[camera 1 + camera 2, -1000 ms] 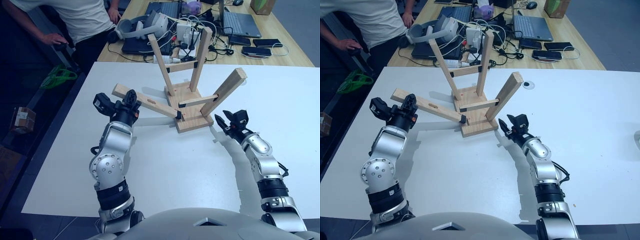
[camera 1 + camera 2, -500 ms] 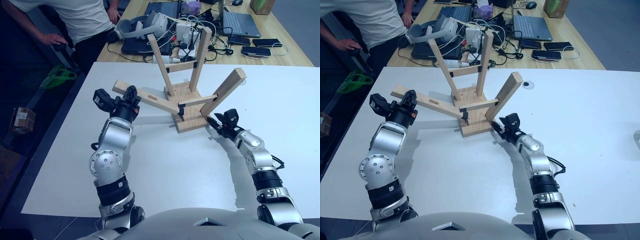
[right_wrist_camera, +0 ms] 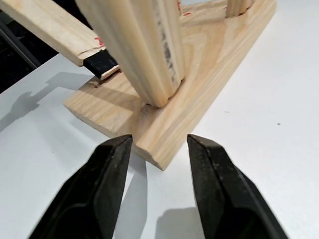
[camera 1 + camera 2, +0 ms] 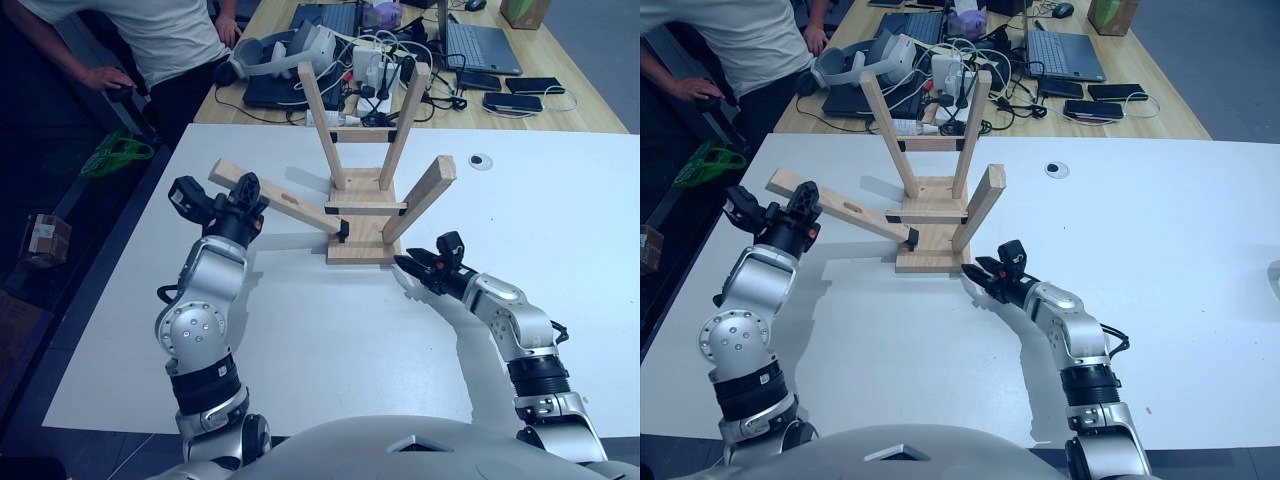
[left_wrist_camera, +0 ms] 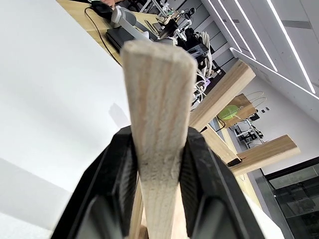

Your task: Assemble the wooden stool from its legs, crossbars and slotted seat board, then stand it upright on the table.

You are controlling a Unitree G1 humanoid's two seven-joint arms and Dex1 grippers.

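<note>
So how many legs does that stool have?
4: back-left leg and back-right leg upright, a third leg leaning right, a fourth leg slanting left in the left gripper.

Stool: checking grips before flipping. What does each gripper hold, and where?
Left gripper clamps the splayed leg near its free end. Right gripper, open at the seat board's corner, holds nothing.

The left hand [image 5: 158, 149] grips a wooden leg [image 5: 157, 84] between its 2 fingers [image 5: 117, 169].
</note>
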